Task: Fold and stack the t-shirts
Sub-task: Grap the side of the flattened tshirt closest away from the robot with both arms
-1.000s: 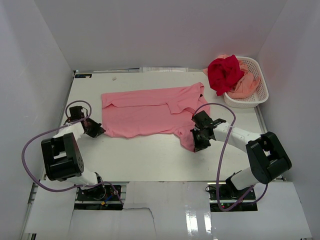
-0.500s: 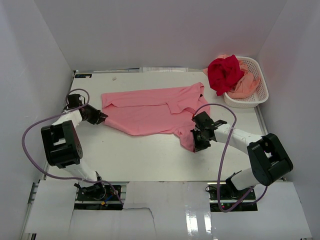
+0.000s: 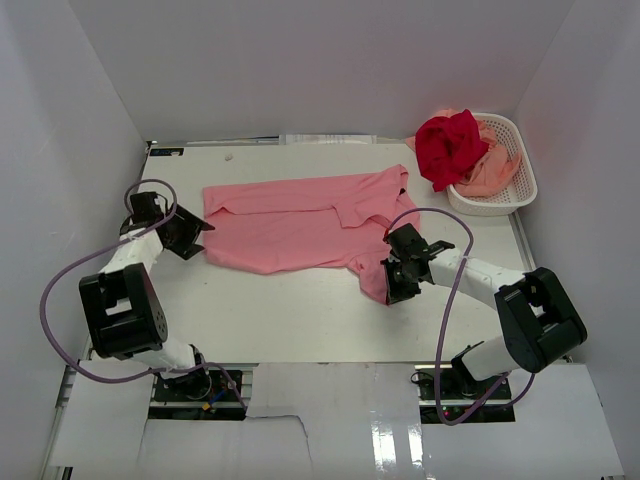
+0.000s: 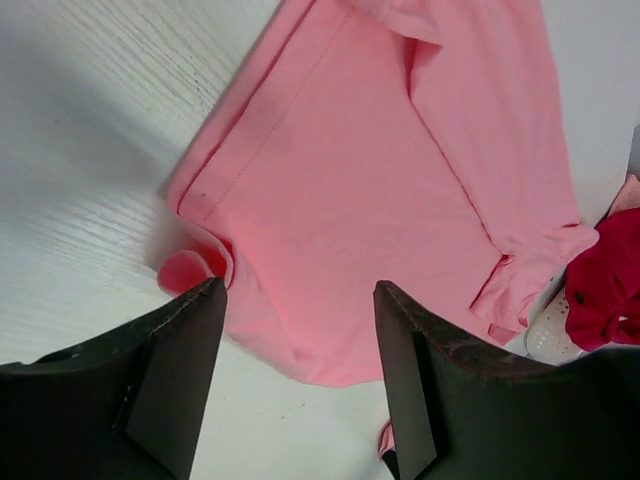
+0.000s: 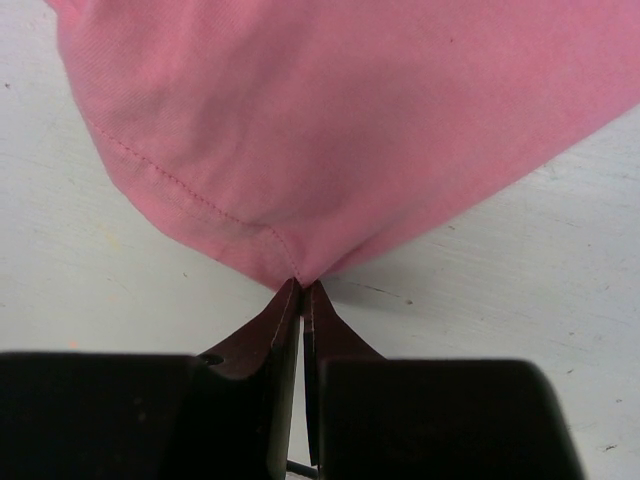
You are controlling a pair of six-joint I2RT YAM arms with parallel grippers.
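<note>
The pink t-shirt (image 3: 300, 225) lies spread across the middle of the table, its left hem folded over in a small roll (image 4: 195, 268). My left gripper (image 3: 197, 236) (image 4: 300, 290) hovers at the shirt's left edge, open, and holds nothing. My right gripper (image 3: 392, 284) (image 5: 303, 286) is shut on the shirt's near-right corner (image 5: 300, 270), pinching it just above the table. The deep red t-shirt (image 3: 447, 145) (image 4: 607, 280) is heaped on the basket's rim. A peach t-shirt (image 3: 490, 172) lies crumpled inside the basket.
A white lattice basket (image 3: 500, 207) stands at the far right corner of the table. White walls close in the table on the left, back and right. Purple cables (image 3: 70, 285) loop beside each arm.
My left gripper has opened and let go of the pink shirt's near-left corner after carrying it a little farther back. The right gripper has kept its pinch and barely moved.
</note>
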